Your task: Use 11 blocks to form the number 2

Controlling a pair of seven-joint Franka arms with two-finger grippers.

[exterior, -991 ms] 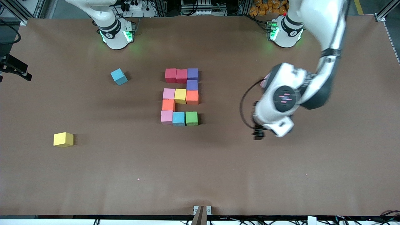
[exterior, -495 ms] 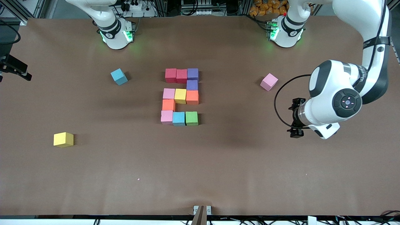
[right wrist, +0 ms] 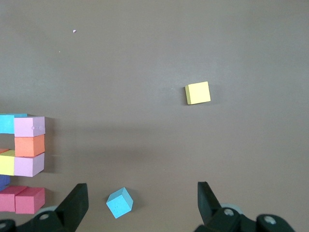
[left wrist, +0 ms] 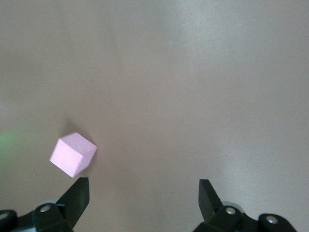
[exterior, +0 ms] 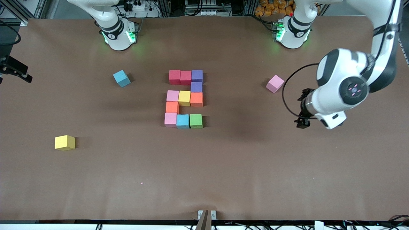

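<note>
- At mid-table the number 2 [exterior: 184, 99] lies complete: eleven blocks touching, red and purple on top, pink, light blue and green along the bottom row.
- Three spare blocks lie apart from it: a pink block [exterior: 275, 83] toward the left arm's end, a light blue block [exterior: 121, 78] and a yellow block [exterior: 65, 142] toward the right arm's end.
- Over bare table near the pink block, the left gripper [exterior: 302, 121] hangs with jaws apart and empty, probably because no placing is left.
- The right gripper [right wrist: 140, 203] is cut off in the front view; its wrist view shows jaws apart, nothing held, the arm waiting.
</note>
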